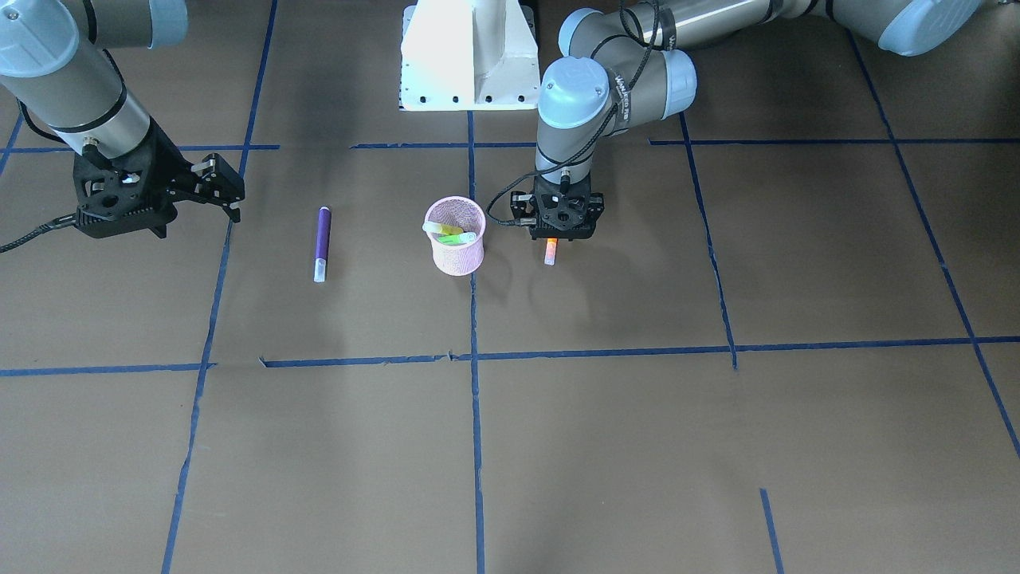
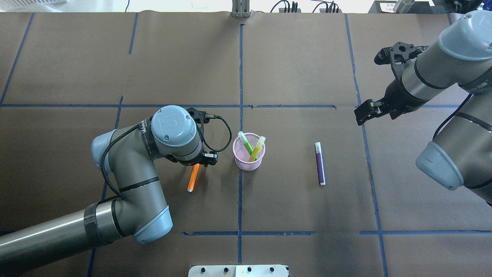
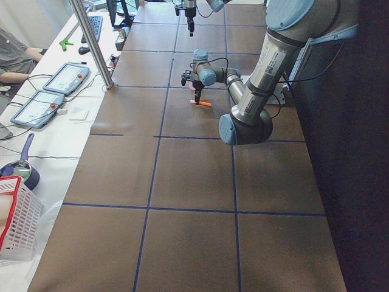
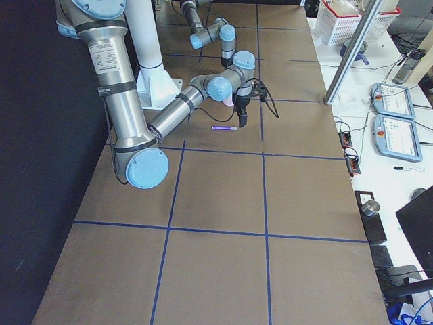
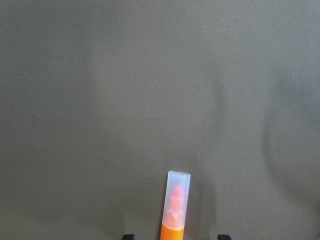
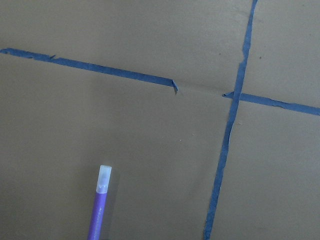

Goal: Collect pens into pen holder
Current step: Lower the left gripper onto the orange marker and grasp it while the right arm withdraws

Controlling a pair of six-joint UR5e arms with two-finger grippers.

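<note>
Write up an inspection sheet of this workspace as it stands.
Surface: table under a brown cover with a blue tape grid.
Job's things: pink pen holder upright with one green and one yellow pen inside; orange pen and purple pen lying flat on either side of it.
Clutter: nothing seen on the table.
Grippers: left claw open, straddling the orange pen near its cap; right claw open, off to the side of the purple pen.
Cables: black cable loops off the left wrist.
Surroundings: teach pendants, basket, person's arm.

White lettering on the left arm's wrist joint point(image 1: 621, 94), just beside its blue cap point(image 1: 578, 84), is too small to read; nothing else is legible.
</note>
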